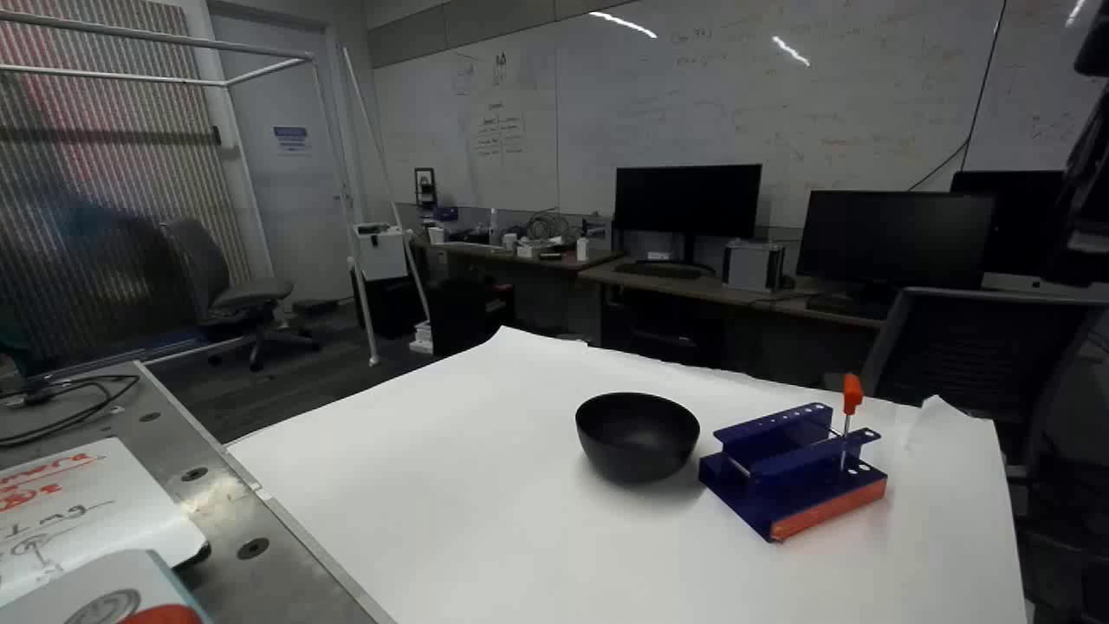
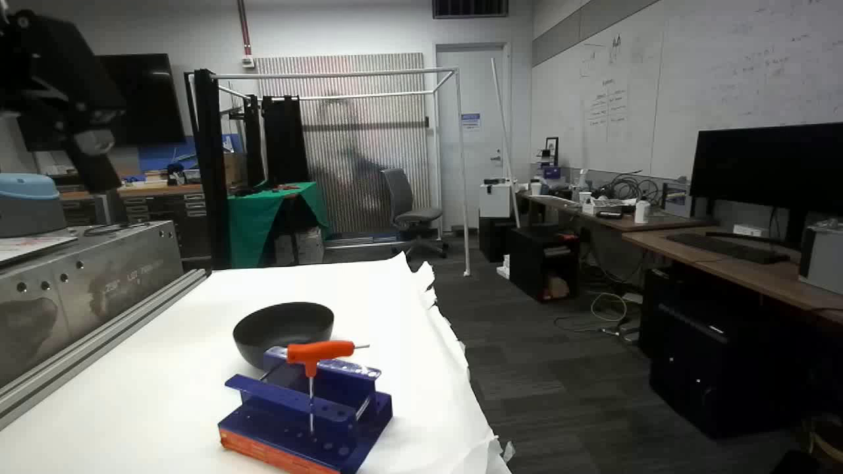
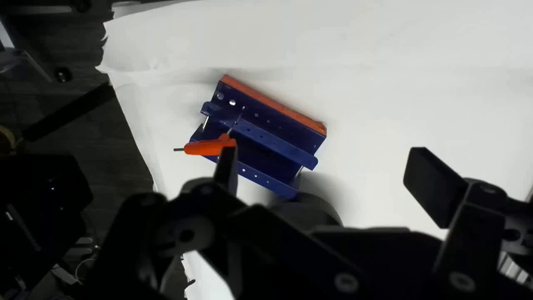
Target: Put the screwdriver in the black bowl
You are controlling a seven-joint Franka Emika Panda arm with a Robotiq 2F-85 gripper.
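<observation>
The claw (image 3: 327, 168) is nearest. Its two black fingers (image 3: 433, 185) are spread far apart, so its grip is let go. Through the gap you can see white paper (image 3: 374, 104) and part of a blue holder (image 3: 270, 143). In the wrist view, the tip of a finger covers a tiny bit of the screwdriver (image 3: 208, 147). But in an exterior view the claw is up high by the left edge, well apart from the screwdriver, and partly cut off.

The screwdriver stands straight up in the blue holder, with its orange handle on top. A little metal rod pokes out of the handle's end. The bottom tip is too small to see well.

The black bowl (image 1: 637, 442) sits on the white paper, just beside the holder. I can't tell if they touch. The claw hides most of the bowl in the wrist view, and the holder hides some of it in an exterior view.

Next to the paper is a big metal block (image 2: 92, 289). Farther back is a dark computer screen (image 1: 687, 201). The whiteboard (image 1: 736, 104) has writing too faint to read. Behind a wavy panel (image 2: 402, 145) is a blurry shape.
</observation>
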